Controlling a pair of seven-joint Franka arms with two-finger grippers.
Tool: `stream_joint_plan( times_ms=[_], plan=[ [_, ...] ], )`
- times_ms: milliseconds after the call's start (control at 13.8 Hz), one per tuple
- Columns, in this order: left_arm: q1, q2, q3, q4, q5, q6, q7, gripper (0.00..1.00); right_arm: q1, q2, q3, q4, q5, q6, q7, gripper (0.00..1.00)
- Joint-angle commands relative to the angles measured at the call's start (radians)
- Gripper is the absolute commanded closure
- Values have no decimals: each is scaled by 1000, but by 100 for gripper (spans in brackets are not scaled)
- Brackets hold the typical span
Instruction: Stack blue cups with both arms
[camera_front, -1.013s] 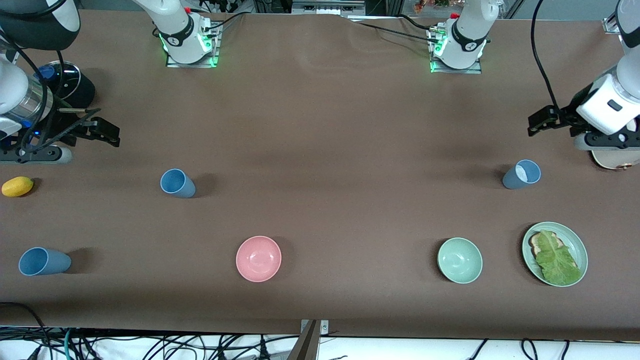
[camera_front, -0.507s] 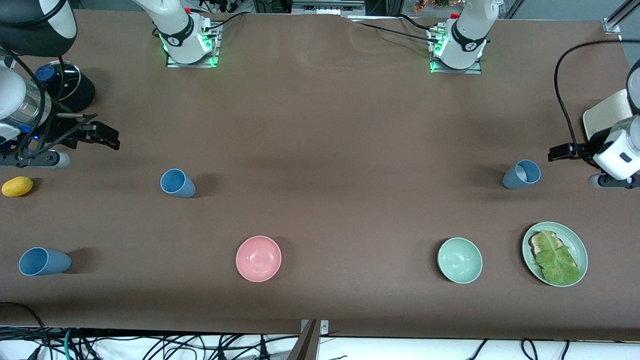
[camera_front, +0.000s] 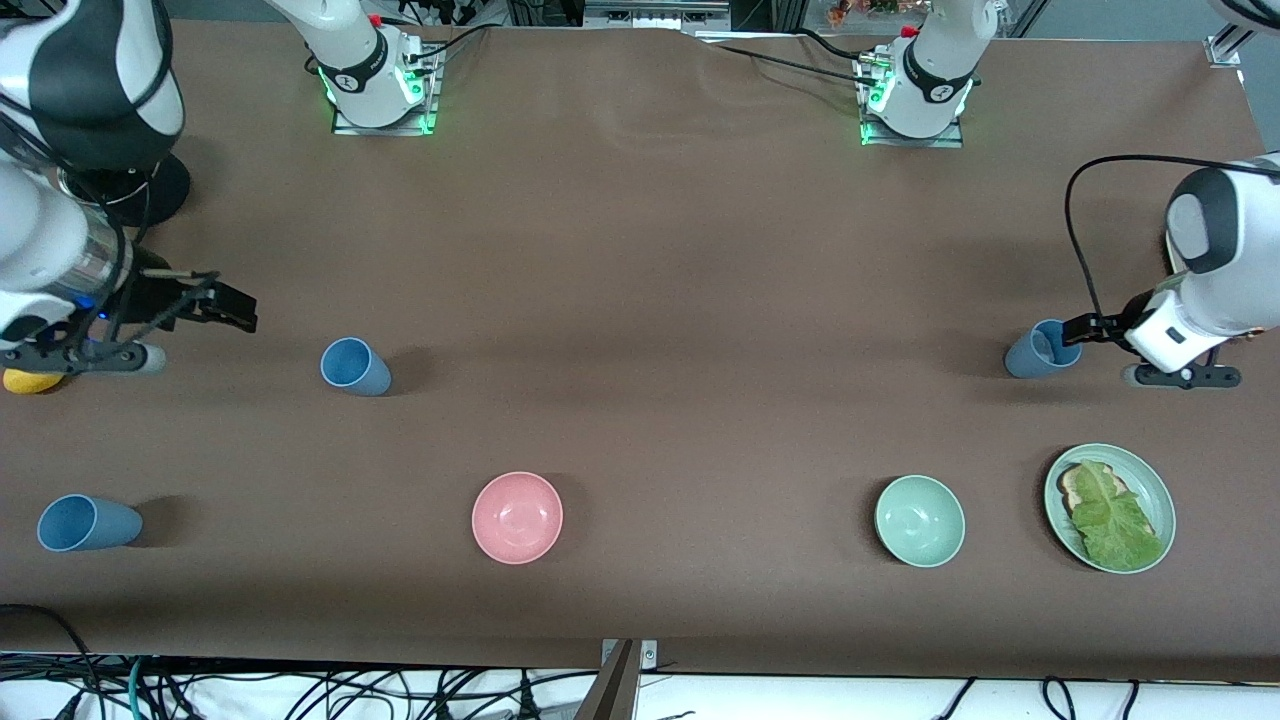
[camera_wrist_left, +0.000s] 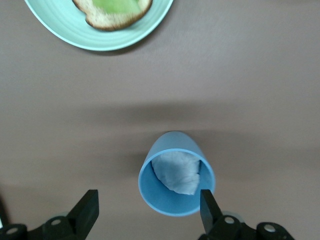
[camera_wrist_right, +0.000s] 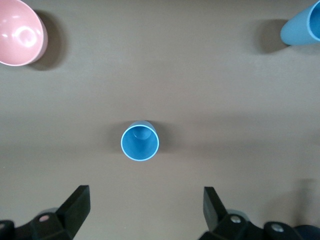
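Three blue cups stand mouth up on the brown table. One (camera_front: 1040, 352) is near the left arm's end, with a pale patch inside. My left gripper (camera_front: 1083, 328) is open at its rim. In the left wrist view the cup (camera_wrist_left: 176, 175) sits between the spread fingers of the left gripper (camera_wrist_left: 148, 210), close to one finger (camera_wrist_left: 207, 207). A second cup (camera_front: 355, 367) stands toward the right arm's end. My right gripper (camera_front: 238, 312) is open beside it and apart from it. The right wrist view shows this cup (camera_wrist_right: 140, 141) ahead of the right gripper (camera_wrist_right: 145, 205). The third cup (camera_front: 88, 523) stands nearest the front camera and also shows in the right wrist view (camera_wrist_right: 302, 25).
A pink bowl (camera_front: 517, 517) and a pale green bowl (camera_front: 920, 520) stand near the front edge. A green plate (camera_front: 1162, 492) holds bread and lettuce. A yellow lemon (camera_front: 22, 382) is partly hidden under the right arm. A dark pot (camera_front: 150, 190) stands by that arm.
The left gripper has come down and moved in to the cup near the left arm's end. The right gripper has shifted toward the second cup. No cup has moved.
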Motion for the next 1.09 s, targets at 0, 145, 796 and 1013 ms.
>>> stream_joint_plan(
  times_ms=[0,145,796,1013],
  plan=[
    [11,22,-6,-22,64,39,19,31,-2,10,2,28,5,-18,-15,0],
    [28,56,-8,-28,66,50,19,64,-2,5,2,29,8,-21,-45,0],
    [18,110,-18,10,61,72,10,100,-11,2,-18,-49,22,49,-162,0],
    [6,59,-99,89,20,-128,-24,100,-11,-4,-18,-197,21,184,-160,0]
  ],
)
